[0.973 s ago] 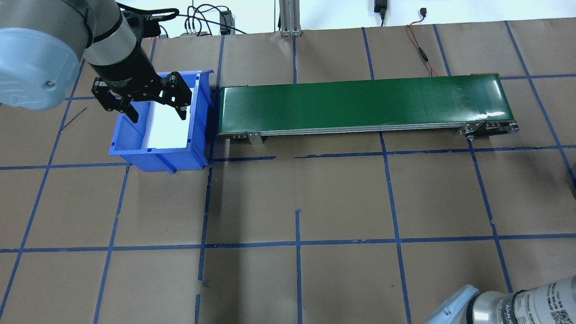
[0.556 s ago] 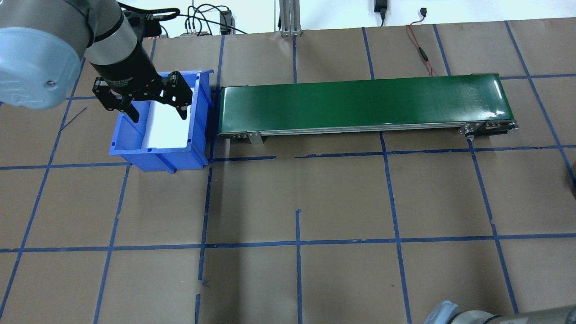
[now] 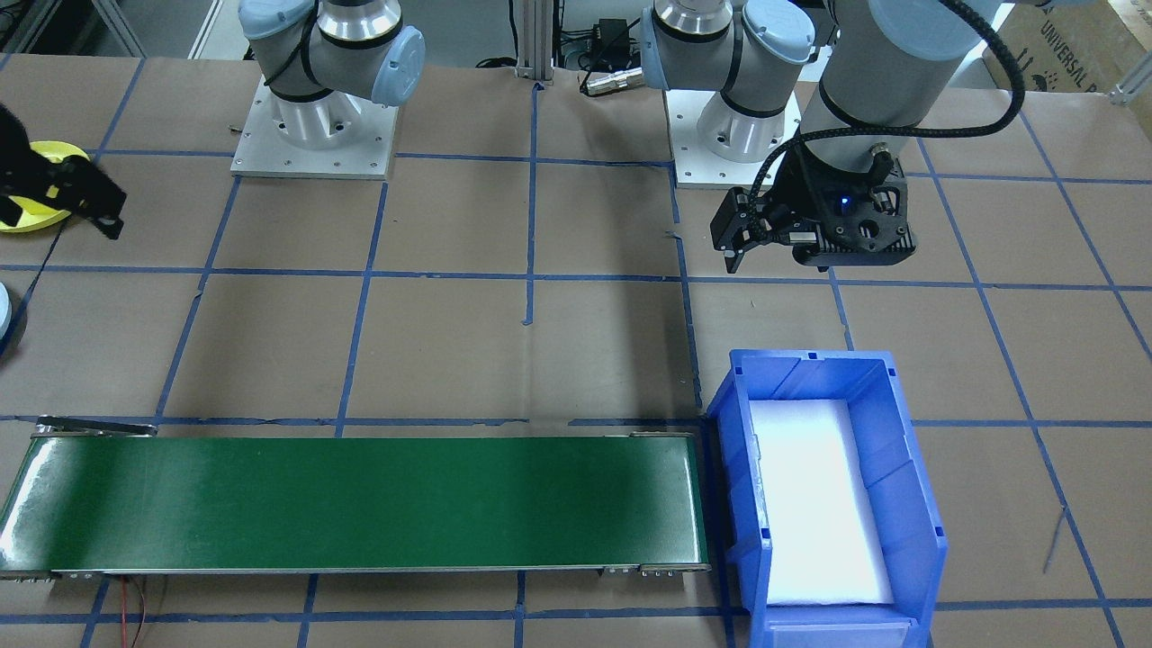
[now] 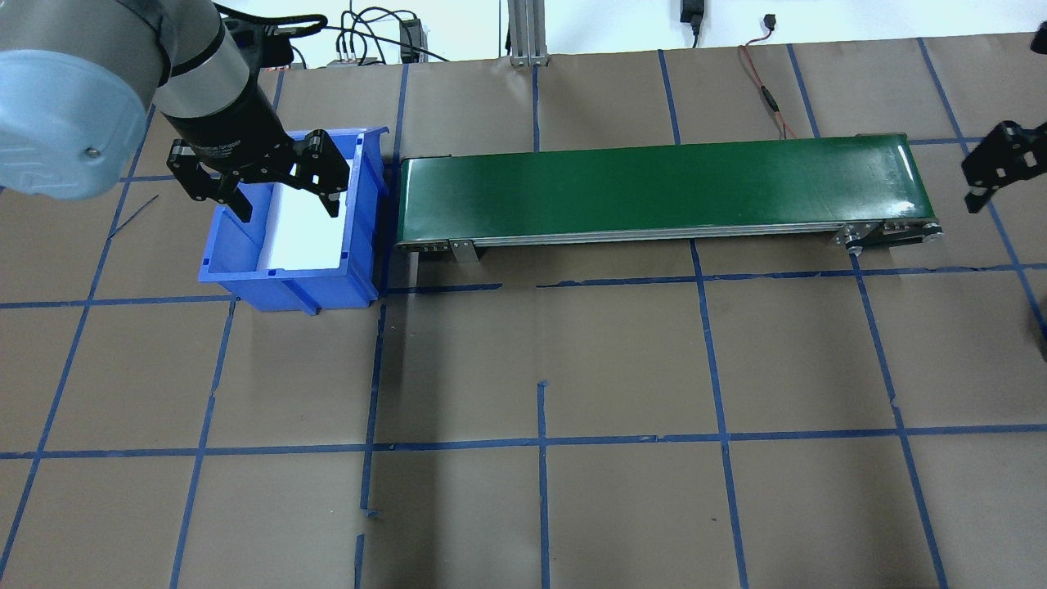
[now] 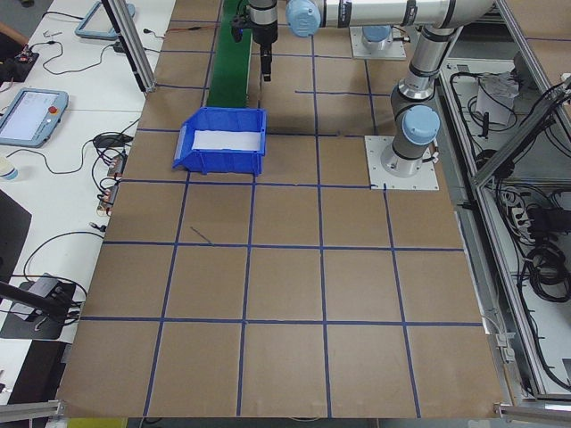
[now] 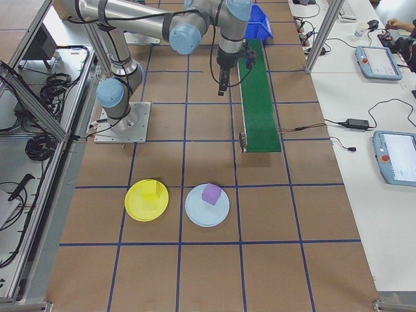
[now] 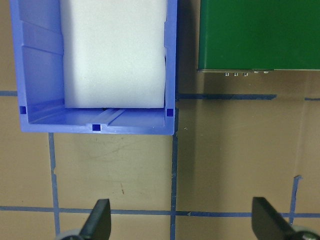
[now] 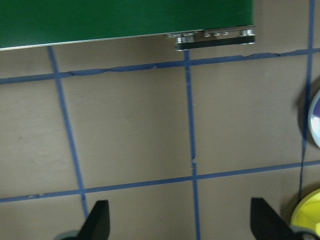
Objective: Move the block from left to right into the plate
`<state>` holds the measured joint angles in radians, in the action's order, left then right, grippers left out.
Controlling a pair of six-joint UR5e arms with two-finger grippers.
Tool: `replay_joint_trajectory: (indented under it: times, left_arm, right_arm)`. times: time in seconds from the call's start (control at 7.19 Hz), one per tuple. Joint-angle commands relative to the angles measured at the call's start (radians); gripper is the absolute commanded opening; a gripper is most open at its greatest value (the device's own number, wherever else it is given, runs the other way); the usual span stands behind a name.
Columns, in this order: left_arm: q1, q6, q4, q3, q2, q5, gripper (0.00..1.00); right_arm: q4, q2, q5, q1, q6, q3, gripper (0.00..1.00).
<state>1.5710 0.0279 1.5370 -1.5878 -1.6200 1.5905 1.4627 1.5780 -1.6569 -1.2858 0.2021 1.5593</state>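
Hidden from you: the yellow plate (image 3: 36, 193) is half covered by the right gripper (image 3: 63, 193) in the front-facing view, and cut to a sliver at the edge of the right wrist view.
Best look: the exterior right view shows the whole plate (image 6: 147, 199), round, bright yellow, raised rim.
Block: a yellow block (image 6: 151, 195) sits in the plate, hard to pick out against it.
Neighbour: a pale blue plate (image 6: 207, 205) just beside carries a purple cube (image 6: 211, 194).
Plate position: on the table beyond the green conveyor (image 4: 662, 190) end.
Left gripper (image 4: 282, 192): fingers spread, empty, above the table beside the blue bin (image 4: 298, 225).
Right gripper: fingers spread, holding nothing.
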Motion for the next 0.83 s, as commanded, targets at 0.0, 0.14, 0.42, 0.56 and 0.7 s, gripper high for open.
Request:
replay_joint_trajectory:
  times: [0.0, 0.14, 0.42, 0.56, 0.7]
  left_arm:
    - [0.0, 0.001, 0.002, -0.003, 0.0, 0.0, 1.0]
    - [0.003, 0.001, 0.003, -0.003, 0.0, -0.001, 1.0]
    - [0.001, 0.001, 0.002, 0.0, -0.001, -0.006, 1.0]
    - [0.003, 0.0, 0.003, -0.001, -0.001, -0.006, 1.0]
    - [0.001, -0.002, 0.008, -0.001, 0.0, -0.003, 1.0]
  right_arm:
    - [-0.1, 0.02, 0.107, -0.238, -0.227, -0.105, 1.0]
    - [-0.055, 0.019, 0.1, -0.354, -0.313, -0.107, 1.0]
    - [-0.035, 0.053, 0.117, -0.339, -0.276, -0.046, 1.0]
    - [-0.038, 0.053, 0.164, -0.316, -0.265, -0.021, 1.0]
    - [-0.033, 0.048, 0.208, -0.293, -0.26, 0.008, 1.0]
